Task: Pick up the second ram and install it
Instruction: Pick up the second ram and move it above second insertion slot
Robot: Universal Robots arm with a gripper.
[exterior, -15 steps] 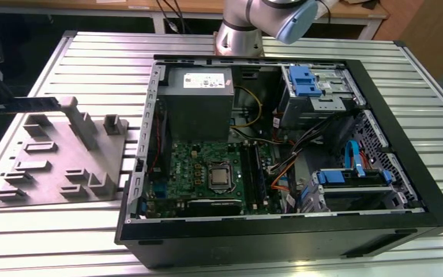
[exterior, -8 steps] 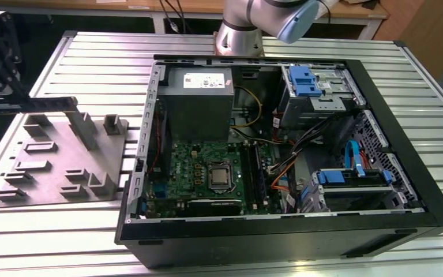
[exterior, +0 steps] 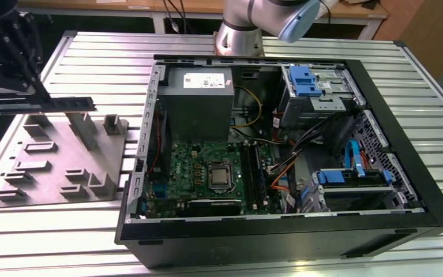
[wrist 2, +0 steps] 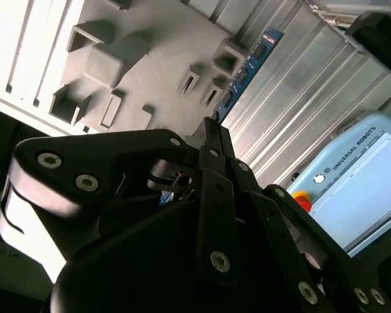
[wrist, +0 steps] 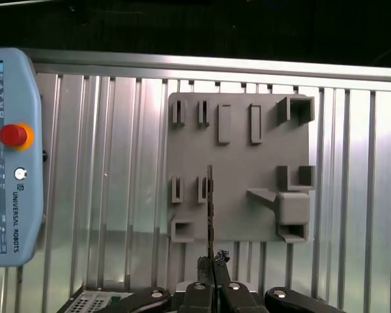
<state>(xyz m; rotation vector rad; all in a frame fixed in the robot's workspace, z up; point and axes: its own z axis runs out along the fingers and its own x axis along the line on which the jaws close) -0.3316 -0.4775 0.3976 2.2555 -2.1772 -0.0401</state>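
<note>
End effector point(wrist: 213, 262) is closest in both wrist views: black linkages, pivots showing, clamped tight near the middle of the ram point(wrist: 210, 208). Nothing else in the grip.

Ram is the thin dark stick. The first wrist view has it edge-on, running out from the grip over the grey fixture block point(wrist: 238, 169). In the second wrist view it reaches out past the block's edge.

In the exterior view the ram point(exterior: 67, 104) is held roughly level above the block's upright posts, out of the slots. Cannot tell whether it touches the tallest post.

Fixture block point(exterior: 60, 161) lies flat on the slatted aluminium bench point(exterior: 113, 52).

Computer case point(exterior: 283, 228) sits just beside the block, on the exterior view's right. It is open on top, with the motherboard point(exterior: 198, 167) and grey power supply box point(exterior: 198, 101) visible inside.

Teach pendant point(wrist: 6, 163) lies on the bench near the block, not touching it.
</note>
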